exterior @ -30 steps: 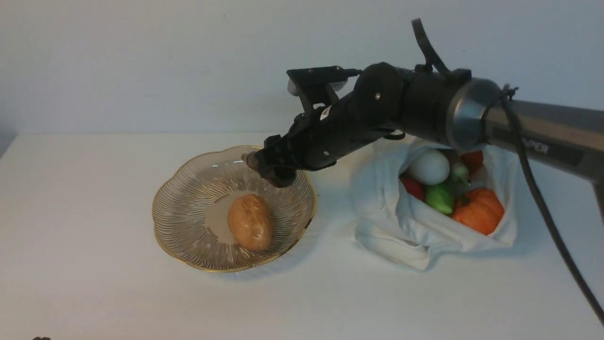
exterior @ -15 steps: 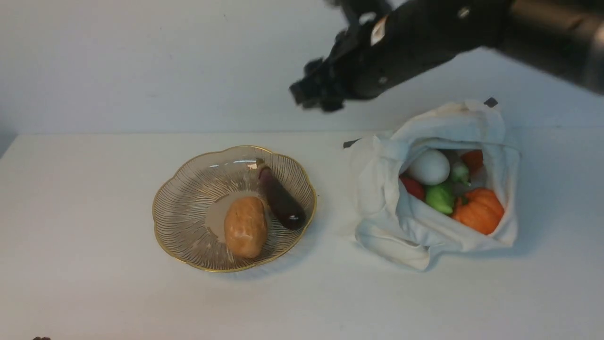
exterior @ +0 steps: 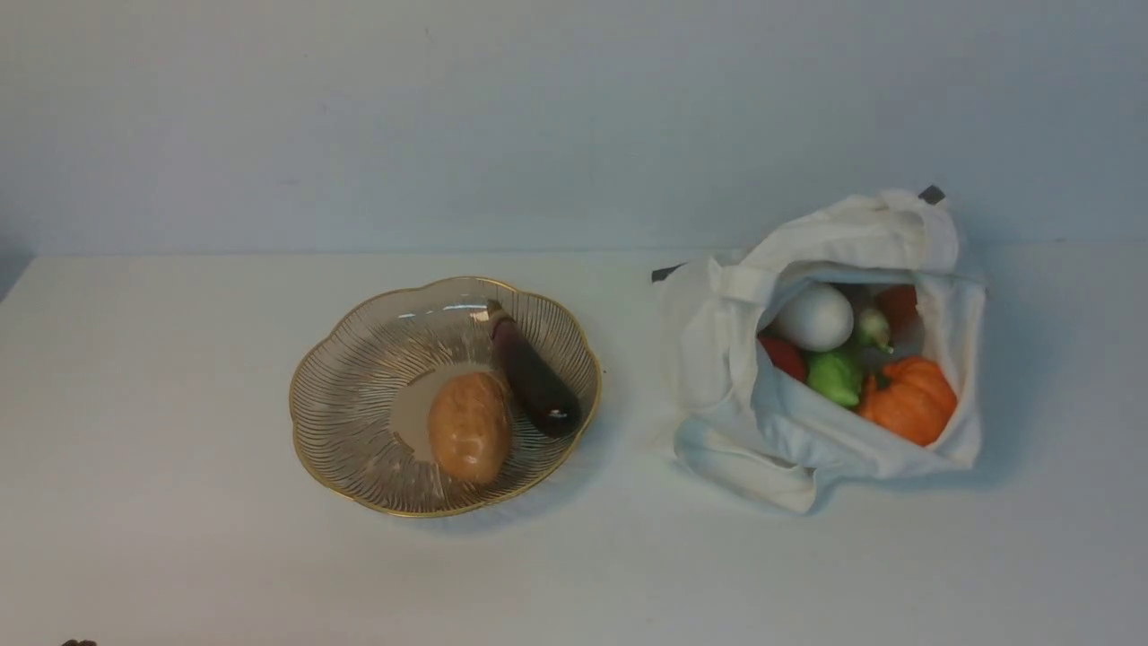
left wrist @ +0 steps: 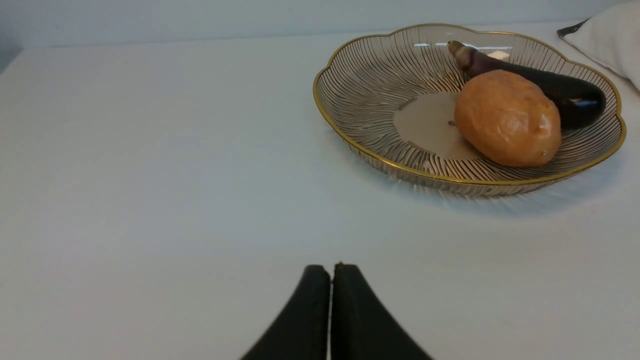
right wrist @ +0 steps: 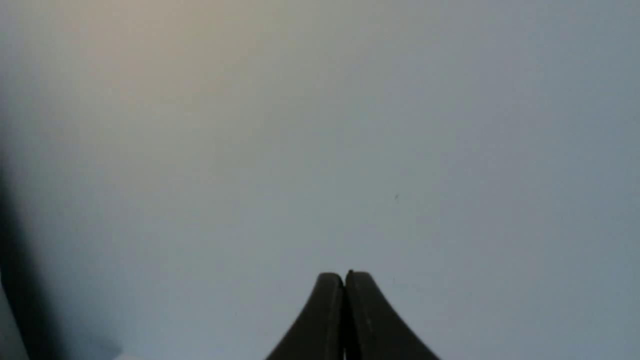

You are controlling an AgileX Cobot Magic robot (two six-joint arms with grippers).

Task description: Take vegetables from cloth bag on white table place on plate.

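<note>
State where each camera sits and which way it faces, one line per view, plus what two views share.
Front view: between the arms, looking forward and down over the white table at the plate and cloth bag; no arm shows.
Left wrist view: on the left wrist, low, facing the plate with potato and eggplant; shut left tool shows.
Right wrist view: on the right wrist, facing a blank pale surface; shut right tool shows.
Shared: front and left wrist both show plate, potato, eggplant.

Gold-rimmed glass plate (exterior: 309,395) on white table (exterior: 179,538), tan potato (exterior: 469,428) and dark eggplant (exterior: 534,380) side by side in it, open cloth bag (exterior: 789,449) to its right, holding white egg shape (exterior: 814,317), red piece (exterior: 786,356), green pepper (exterior: 834,377), orange pumpkin (exterior: 908,399)
</note>
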